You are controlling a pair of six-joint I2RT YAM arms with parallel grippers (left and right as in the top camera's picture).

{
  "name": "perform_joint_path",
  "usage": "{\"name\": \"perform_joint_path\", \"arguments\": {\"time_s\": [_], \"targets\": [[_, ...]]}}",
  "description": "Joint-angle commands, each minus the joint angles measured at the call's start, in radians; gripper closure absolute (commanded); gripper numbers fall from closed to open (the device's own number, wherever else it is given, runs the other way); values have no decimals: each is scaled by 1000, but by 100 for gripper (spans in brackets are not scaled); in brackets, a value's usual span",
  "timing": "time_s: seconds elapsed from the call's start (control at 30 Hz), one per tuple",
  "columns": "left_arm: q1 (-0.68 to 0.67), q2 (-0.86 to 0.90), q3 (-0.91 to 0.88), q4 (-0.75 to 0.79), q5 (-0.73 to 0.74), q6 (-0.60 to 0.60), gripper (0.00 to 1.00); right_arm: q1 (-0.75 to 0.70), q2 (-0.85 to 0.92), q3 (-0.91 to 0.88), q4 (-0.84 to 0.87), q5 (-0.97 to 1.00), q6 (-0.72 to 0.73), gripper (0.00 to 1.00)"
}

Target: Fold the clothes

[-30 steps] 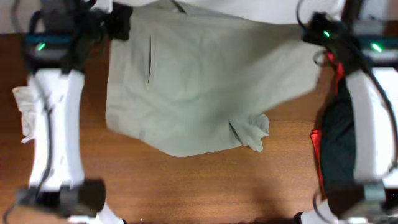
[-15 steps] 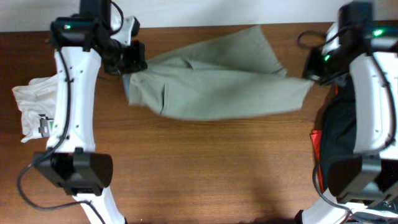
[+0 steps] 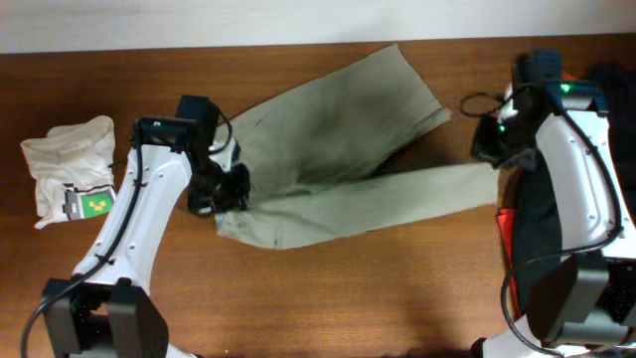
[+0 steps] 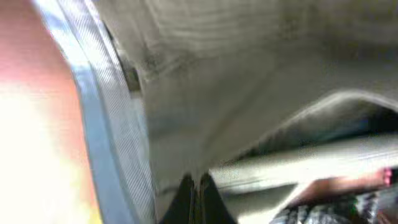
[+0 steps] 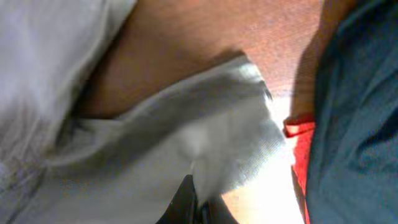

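The left end effector (image 3: 227, 189) is pressed together on a fold of cloth at the left end of the large pair of khaki grey-beige cotton trousers (image 3: 328, 159). In the left wrist view its dark fingertips (image 4: 186, 196) stand close together with the fabric (image 4: 249, 81) pinched between them, and the cloth rises away from them in a taut sheet. This view is blurred, so the exact part of the garment held cannot be told.

The right end effector (image 3: 490, 149) sits at the far right end of one trouser leg. In the right wrist view a dark fingertip (image 5: 186, 199) nips the pale ribbed end of that leg (image 5: 205, 143), with the jaws closed on it.

The trousers are held partly lifted above the brown wooden counter (image 3: 328, 298) between the two arms. From the left end effector one leg runs up and to the right toward the far edge. The other leg stretches almost straight across to the right end effector, so the legs part in a narrow V.

A small crumpled white garment with a green label (image 3: 70, 174) lies near the left edge, well apart from the trousers. By the right arm lie a black garment (image 3: 542, 229) and a red garment (image 3: 504, 224), the red one just beside the held leg end.
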Motion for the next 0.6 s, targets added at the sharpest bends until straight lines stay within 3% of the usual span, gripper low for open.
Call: {"name": "perform_joint_path", "arguments": {"time_s": [0.0, 0.07, 0.2, 0.43, 0.47, 0.5, 0.57], "targets": [[106, -34, -30, 188, -296, -288, 100, 51, 16, 20, 296, 73, -63, 96], [118, -34, -56, 274, -386, -379, 100, 70, 48, 20, 419, 65, -62, 96], [119, -30, -138, 590, -428, -383, 98, 100, 148, 20, 684, -34, -62, 96], [120, 103, -146, 747, -537, -386, 98, 177, 269, 20, 998, -63, -62, 95], [120, 129, -146, 778, -569, -386, 97, 192, 288, 20, 1044, -63, -63, 87], [122, 147, -146, 799, -602, -387, 91, 199, 303, 20, 1072, -63, -62, 83], [131, 161, -146, 835, -663, -387, 90, 209, 337, 20, 1131, -63, -62, 76]]}}
